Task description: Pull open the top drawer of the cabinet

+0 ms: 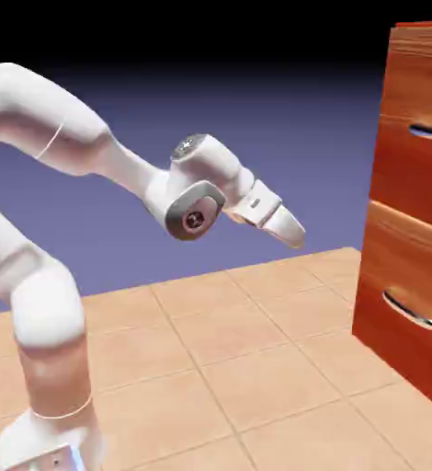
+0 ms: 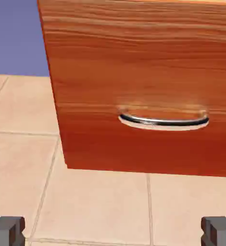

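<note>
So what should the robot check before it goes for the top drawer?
1. Hand open wide enough for a handle: ok, the fingertips sit far apart in the hand view.
2. Hand empty: ok, nothing shows between the fingers.
3. Hand at the top drawer's handle: not ok, it hangs well short of the cabinet and lower than that handle.
4. Aimed at the right handle: cannot tell, the hand view shows only one handle, low on the wood.
5. Top drawer shut: ok, its front sits about level with the lower drawer.
6. Path clear: ok, only bare floor lies between.
</note>
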Available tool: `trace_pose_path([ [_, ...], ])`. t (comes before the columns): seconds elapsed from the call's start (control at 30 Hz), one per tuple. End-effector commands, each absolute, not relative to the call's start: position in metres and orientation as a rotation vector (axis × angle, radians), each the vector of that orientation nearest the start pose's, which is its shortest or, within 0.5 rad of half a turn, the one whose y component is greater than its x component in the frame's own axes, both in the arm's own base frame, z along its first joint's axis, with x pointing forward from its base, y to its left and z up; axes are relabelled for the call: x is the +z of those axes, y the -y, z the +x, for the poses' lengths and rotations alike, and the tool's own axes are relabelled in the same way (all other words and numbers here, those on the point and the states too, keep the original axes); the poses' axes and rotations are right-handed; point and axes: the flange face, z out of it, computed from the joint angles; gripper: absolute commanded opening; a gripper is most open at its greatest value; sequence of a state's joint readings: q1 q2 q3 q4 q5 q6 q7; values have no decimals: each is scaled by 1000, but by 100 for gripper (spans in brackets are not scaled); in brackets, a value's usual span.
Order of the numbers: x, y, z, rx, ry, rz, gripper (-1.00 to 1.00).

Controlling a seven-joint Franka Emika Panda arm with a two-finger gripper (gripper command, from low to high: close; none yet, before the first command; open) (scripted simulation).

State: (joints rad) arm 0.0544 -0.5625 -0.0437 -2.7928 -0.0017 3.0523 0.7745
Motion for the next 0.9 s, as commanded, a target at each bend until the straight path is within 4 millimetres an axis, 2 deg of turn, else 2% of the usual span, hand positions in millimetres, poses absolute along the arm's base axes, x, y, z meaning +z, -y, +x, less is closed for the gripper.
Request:
trace_pose_path([
  [0.0, 472, -3, 397, -1036, -1000, -2377, 100],
  [0.2, 501, 6, 420, -993, -1135, -2100, 100],
  [0.4, 520, 20, 445, -923, -1259, -1846, 100],
  [0.87, 536, 55, 506, -759, -1484, -1324, 100],
])
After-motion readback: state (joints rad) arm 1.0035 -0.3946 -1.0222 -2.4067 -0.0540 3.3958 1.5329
